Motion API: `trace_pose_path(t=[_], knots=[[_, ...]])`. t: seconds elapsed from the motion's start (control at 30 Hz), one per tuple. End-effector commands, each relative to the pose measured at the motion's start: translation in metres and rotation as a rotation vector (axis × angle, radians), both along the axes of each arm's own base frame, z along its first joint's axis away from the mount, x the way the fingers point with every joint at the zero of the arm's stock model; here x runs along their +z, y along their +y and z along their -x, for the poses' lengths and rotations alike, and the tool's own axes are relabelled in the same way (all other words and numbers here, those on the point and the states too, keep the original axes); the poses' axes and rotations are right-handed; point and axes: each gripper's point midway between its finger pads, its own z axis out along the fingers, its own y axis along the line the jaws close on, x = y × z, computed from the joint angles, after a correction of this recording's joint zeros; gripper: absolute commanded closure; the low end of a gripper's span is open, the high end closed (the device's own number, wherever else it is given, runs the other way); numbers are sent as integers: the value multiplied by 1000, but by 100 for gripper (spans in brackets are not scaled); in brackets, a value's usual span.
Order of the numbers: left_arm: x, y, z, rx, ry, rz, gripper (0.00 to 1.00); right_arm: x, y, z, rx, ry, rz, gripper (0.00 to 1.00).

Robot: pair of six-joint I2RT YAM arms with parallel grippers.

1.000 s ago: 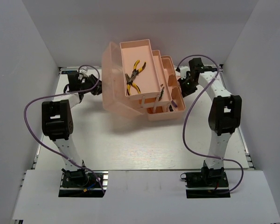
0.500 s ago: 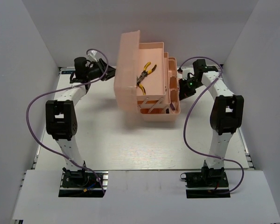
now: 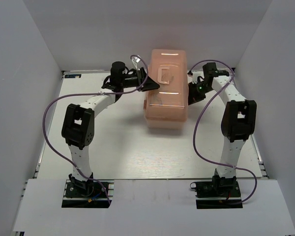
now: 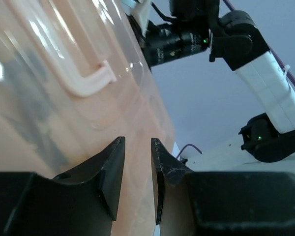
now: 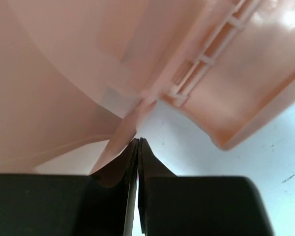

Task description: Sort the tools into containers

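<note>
Toolbox (image 3: 167,110) shut, at the far middle of the table (image 3: 123,142), rounded lid (image 3: 174,61) down and handle (image 3: 163,74) on top. Stands between the two grippers, one at each side.

Left gripper (image 4: 137,141) against the lid's left side, close under the handle in the wrist view. Fingers (image 4: 113,167) a narrow gap apart, only the pink lid showing in that gap, nothing clamped. Beyond the box in the same view, the right arm (image 4: 265,83).

Right gripper (image 5: 138,140) at the box's right side, down near its lower edge. Fingers pressed all but together, a hairline left between them. Just beside the tips, a thin pink tab (image 5: 119,145) of the box, above bare table.

Through the translucent lid, dim dark shapes (image 4: 24,118), perhaps the tools lying inside; too blurred to name one by one or to place in a compartment.
</note>
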Motion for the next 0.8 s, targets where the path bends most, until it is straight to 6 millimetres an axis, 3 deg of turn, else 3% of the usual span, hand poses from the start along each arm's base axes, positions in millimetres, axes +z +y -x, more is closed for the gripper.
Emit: trace_pose_path(t=[0.0, 0.03, 0.07, 0.17, 0.2, 0.23, 0.3, 0.33, 0.4, 0.5, 0.6, 0.7, 0.73, 0.77], knots=[[-40, 3, 6, -17, 122, -57, 60, 21, 7, -10, -56, -83, -4, 93], [-35, 3, 3, -8, 110, -55, 60, 13, -9, -13, -117, -86, 74, 93], [-25, 3, 2, -8, 87, -47, 60, 19, -22, -16, -155, -124, 120, 92], [-6, 7, -7, 13, 48, -35, 59, 22, -48, -22, -235, -174, 214, 72], [11, 12, -9, 30, 11, -30, 57, 27, -52, -23, -245, -195, 223, 65], [21, 18, -14, 63, -23, -43, 55, 31, -55, -22, -244, -214, 227, 50], [36, 30, -19, 120, -71, -81, 47, 41, -61, -25, -256, -249, 228, 45], [55, 38, -25, 199, -127, -117, 45, 42, -62, -26, -254, -254, 222, 42], [34, 68, -34, 331, -119, -297, 42, 48, -60, -31, -242, -291, 196, 42], [13, 96, -23, 422, -101, -447, 40, 63, -55, -36, -213, -336, 154, 42], [-37, 111, -7, 431, -30, -572, 42, 71, -45, -41, -179, -367, 102, 42], [-56, 100, 10, 367, -14, -575, 50, 79, -35, -54, -148, -408, 75, 42], [-63, 92, 15, 332, -9, -565, 55, 64, -30, -61, -128, -382, 79, 42], [-68, 83, 18, 304, -7, -561, 57, 72, -26, -69, -124, -400, 76, 42]])
